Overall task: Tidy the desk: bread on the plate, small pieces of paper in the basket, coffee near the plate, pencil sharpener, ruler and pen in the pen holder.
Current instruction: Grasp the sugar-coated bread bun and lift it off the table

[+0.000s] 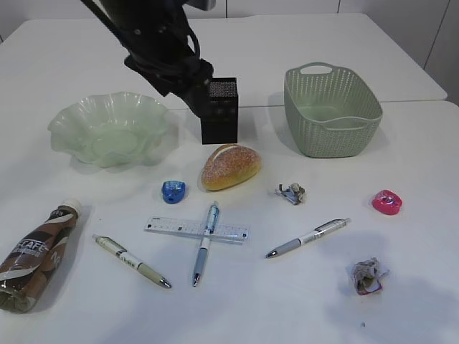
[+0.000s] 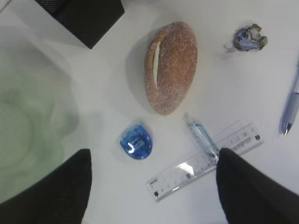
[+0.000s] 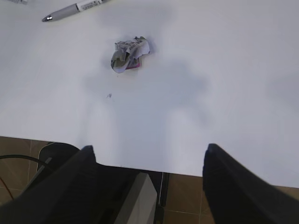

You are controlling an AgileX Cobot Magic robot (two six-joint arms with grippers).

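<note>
Table [image 1: 301, 301]: white, cluttered.
Left gripper [image 2: 152, 186]: hangs above, fingers spread, empty.
Bread [image 2: 170, 65]: beyond fingertips, long axis running away.
Right gripper [image 3: 149, 179]: spread, empty.

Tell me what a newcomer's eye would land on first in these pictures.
Most striking is the black left arm reaching in from the top, its open gripper hovering above the bread at the table's centre, just in front of the black pen holder. Next come the green plate at far left and the green basket at far right. Nearer the camera, a blue pen lies across the ruler.
</note>
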